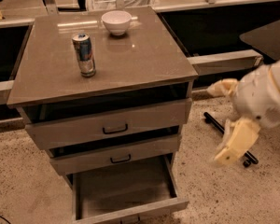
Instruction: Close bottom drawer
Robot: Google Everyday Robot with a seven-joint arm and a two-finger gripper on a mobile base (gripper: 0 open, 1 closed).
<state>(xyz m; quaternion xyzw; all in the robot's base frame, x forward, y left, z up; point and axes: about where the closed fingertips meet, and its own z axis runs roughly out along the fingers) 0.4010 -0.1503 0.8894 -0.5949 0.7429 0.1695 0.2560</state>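
Camera view: the bottom drawer [126, 190] is the lowest of three in the grey cabinet and stands pulled well out, its tray bare and its front panel at the lower edge of the frame. The middle drawer [115, 154] and top drawer [109, 125] above it each stand slightly out. Nothing touches the bottom drawer; the closing push is not yet made.

Risks noted:
- Wrong target: the two upper fronts lie nearer the arm's height, and a push landing on either would leave the lowest one out.
- An off-centre push at the right corner of the front could skew the tray on its runners and jam it.
- A hard shove could jolt the cabinet. The can [84, 55] stands upright on the bench [144, 64] and would likely topple; the white bowl [116, 21] behind it is less at risk.
- A black bar [224, 129] lies on the floor between cabinet and arm and could foul a low approach.

Arm pose: the hand [233, 143] hangs at the right of the frame, apart from the cabinet and roughly level with the middle drawer, its cream end pointing down and to the left. It is spread fully open
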